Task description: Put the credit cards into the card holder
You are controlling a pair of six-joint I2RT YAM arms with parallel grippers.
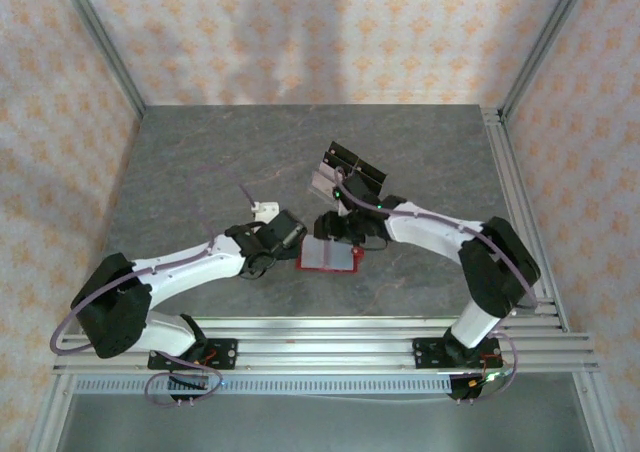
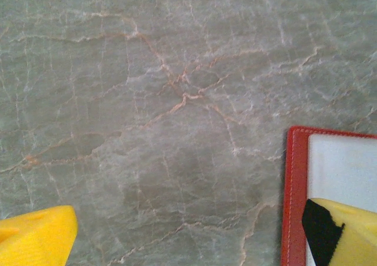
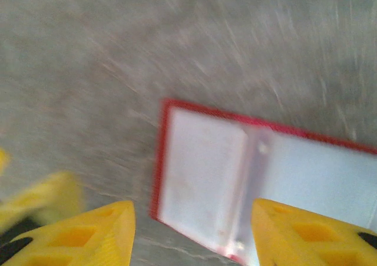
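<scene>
One card holder (image 1: 328, 257) lies opened flat like a book on the table (image 1: 200, 162), near the front edge & roughly midway btw the two arms. A red border runs all round it. Inside, both leaves are pale whitish-grey w/ a fold down the middle, clearest where the right wrist cam looks down on the card holder (image 3: 259, 172). Can't tell whether those pale faces are credit cards already in the pockets or just lining: that view is blurred, the top view too small. The left wrist cam catches one corner of the card holder (image 2: 297, 195), red rim w/ a pale panel inside it.

The left gripper (image 1: 292, 238) sits just beside the holder's left edge, jaws spread wide, nothing held. In its own cam the left gripper (image 2: 189, 219) has one yellow finger w/ a black pad (image 2: 321, 228) over the pale panel & the other over bare stone. Contact w/ the holder can't be judged.

The right gripper (image 1: 338, 234) is at the holder's far edge, jaws partly apart, nothing seen clamped. In its own cam the right gripper (image 3: 191, 216) straddles a near corner of one leaf; touching or not, can't tell.

Further back, a clear stand w/ black blocks (image 1: 357, 170) sits on the table, w/ a pale strip (image 1: 322, 181) beside it, too small to identify
</scene>
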